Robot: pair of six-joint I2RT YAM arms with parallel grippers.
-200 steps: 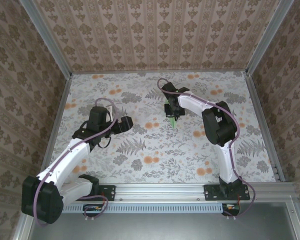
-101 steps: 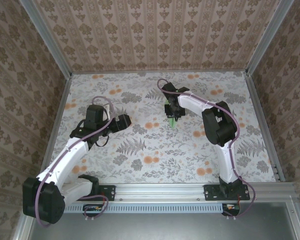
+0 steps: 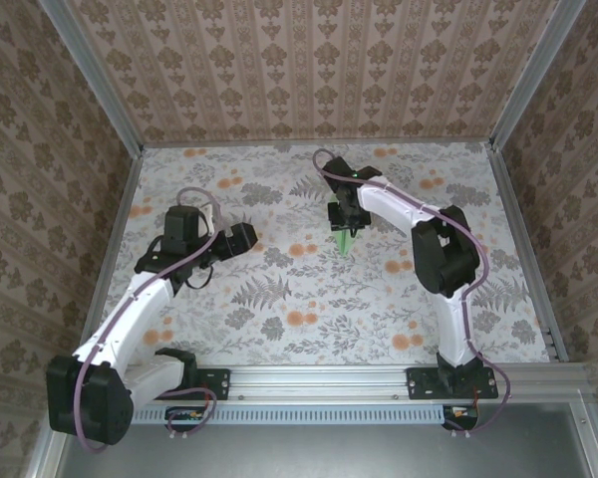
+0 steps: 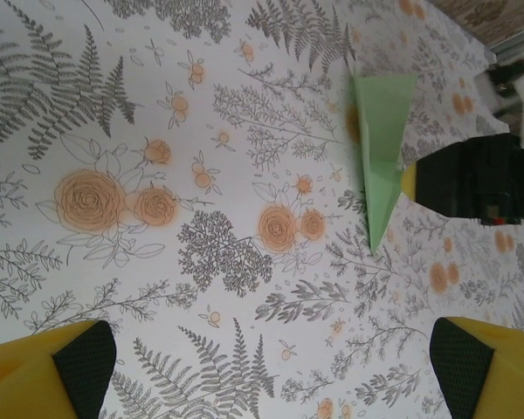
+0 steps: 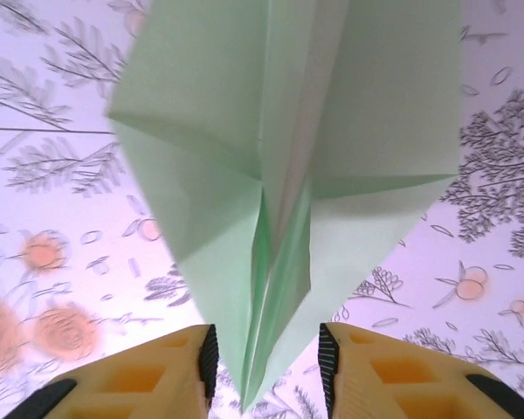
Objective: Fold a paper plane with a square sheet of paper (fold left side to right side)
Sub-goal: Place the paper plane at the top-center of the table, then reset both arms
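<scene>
The paper plane (image 3: 346,240) is a pale-green pointed dart lying on the flower-print table, just right of centre. My right gripper (image 3: 345,221) hangs over its back end. In the right wrist view the plane (image 5: 288,166) runs between the two yellow fingers of the right gripper (image 5: 266,358). The jaws stand apart, and a gap shows beside the right pad (image 5: 327,362). My left gripper (image 3: 251,239) is off to the left, wide open and holding nothing. In the left wrist view the left gripper (image 4: 275,375) looks across bare cloth at the plane (image 4: 382,131).
Patterned walls close in the table on three sides, and a metal rail (image 3: 329,380) runs along the near edge. The right arm's black wrist (image 4: 480,179) sits right beside the plane.
The right jaws have spread apart around the plane's keel. The left arm has drawn back a little to the left. The plane has stayed in place.
</scene>
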